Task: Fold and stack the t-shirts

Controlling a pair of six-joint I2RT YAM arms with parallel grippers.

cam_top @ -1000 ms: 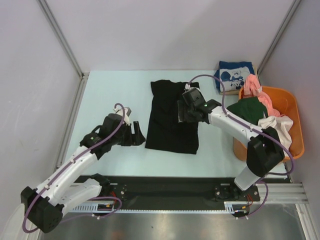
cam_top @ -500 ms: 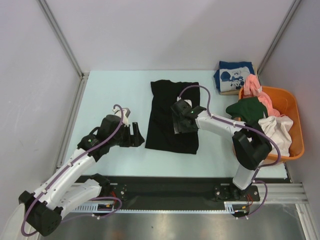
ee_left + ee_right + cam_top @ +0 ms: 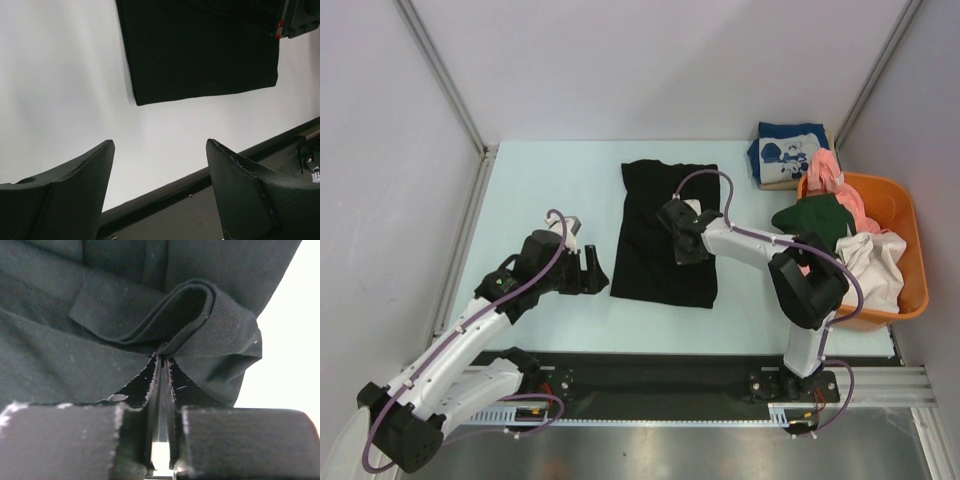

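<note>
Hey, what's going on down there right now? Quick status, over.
Right gripper shut on a fold of the black t-shirt. Left gripper open, empty, beside its left edge. Orange basket of shirts far right, out of the way.

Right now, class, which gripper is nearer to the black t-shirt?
Right. The right gripper is on the black t-shirt, shut on a fold of its cloth. The left gripper is open over the table, just off the shirt's left edge, not touching it.
</note>
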